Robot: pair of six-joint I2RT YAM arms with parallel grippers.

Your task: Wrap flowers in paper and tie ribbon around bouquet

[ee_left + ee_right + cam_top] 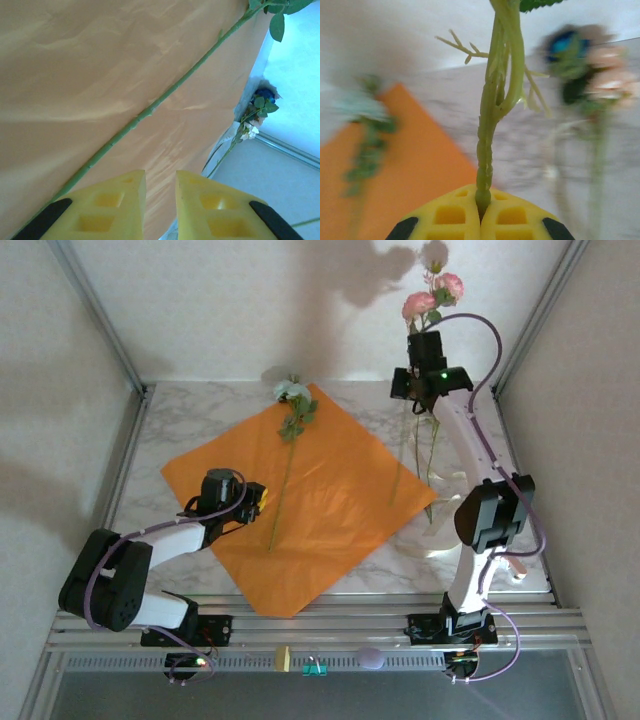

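Dangling their thin stems below the grip, the pink flowers (430, 298) are held up in the air over the far right of the table (200, 420), blooms uppermost. The right gripper (481, 207) has them: its yellow fingers are pressed together on a green stem, with no gap showing on either side of it.

The orange paper (340, 510) lies flat to that gripper's left, turned corner-on like a diamond, and the held bunch hangs just off its right edge. One white-headed stem (283, 460) already rests on the sheet, its long axis running from the far corner, where the bloom sits, down toward the arms.

The left gripper (160, 195) sits low over the paper just beside the near end of that stem, jaws narrowly parted with nothing between them; the stem passes to one side of its fingers.

To my eye the next move turns on carrying the bunch leftward and laying it parallel to that stem, and the right arm is the one placed for it.
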